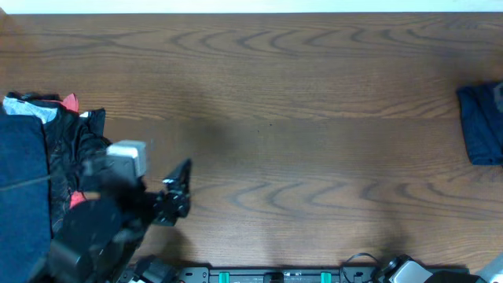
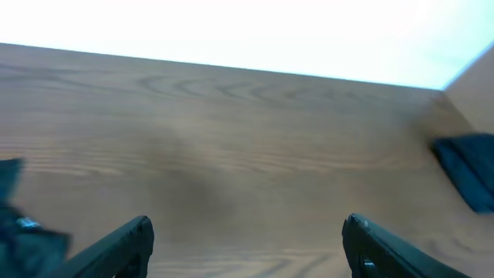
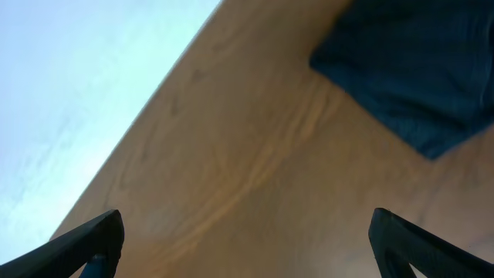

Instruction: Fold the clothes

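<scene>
- The heap of clothes (image 1: pixel 35 165) lay at the left edge of the bench (image 1: pixel 299 86), partly cut off by the frame. Its long axis ran front to back, with a navy piece (image 1: pixel 20 181) outermost and black fabric (image 1: pixel 75 145) with red scraps (image 1: pixel 71 102) spilling inward.
- My left jaws hovered just right of that heap, spread wide with only wood between them. They pointed out across the bench toward its far edge.
- Broad wood grain stretched from there across the middle, out to the far edge.
- The navy garment (image 1: pixel 481 123) sat flat at the right edge, well apart from the heap. Its long axis ran front to back, slightly tilted, and part of it was out of frame.
- My right jaws stood wide apart, gripping nothing, aimed near that garment's corner. The bench's edge ran diagonally to their left.
</scene>
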You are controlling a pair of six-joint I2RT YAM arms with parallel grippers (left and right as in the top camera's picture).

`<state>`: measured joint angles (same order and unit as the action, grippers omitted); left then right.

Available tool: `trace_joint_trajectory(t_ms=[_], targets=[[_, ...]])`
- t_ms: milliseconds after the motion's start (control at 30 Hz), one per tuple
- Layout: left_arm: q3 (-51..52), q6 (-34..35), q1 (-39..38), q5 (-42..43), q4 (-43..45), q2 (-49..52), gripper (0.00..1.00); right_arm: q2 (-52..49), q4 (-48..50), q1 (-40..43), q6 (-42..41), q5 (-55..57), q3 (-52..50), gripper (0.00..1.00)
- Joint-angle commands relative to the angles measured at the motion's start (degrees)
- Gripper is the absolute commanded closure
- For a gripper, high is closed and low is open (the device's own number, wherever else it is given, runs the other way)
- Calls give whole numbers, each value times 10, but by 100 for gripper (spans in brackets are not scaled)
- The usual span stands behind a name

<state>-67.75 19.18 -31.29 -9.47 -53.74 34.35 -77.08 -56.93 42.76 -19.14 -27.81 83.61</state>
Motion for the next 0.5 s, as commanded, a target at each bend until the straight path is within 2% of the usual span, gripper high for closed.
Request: trace_joint_trajectory(t_ms=[0,467], targets=[[1,-10,0,-75,-19,-20,20,2,-14,-4,-4,-9,0,1],[1,-10,0,-93,-43,-28,19,2,-38,-4,-6,-10,0,1]])
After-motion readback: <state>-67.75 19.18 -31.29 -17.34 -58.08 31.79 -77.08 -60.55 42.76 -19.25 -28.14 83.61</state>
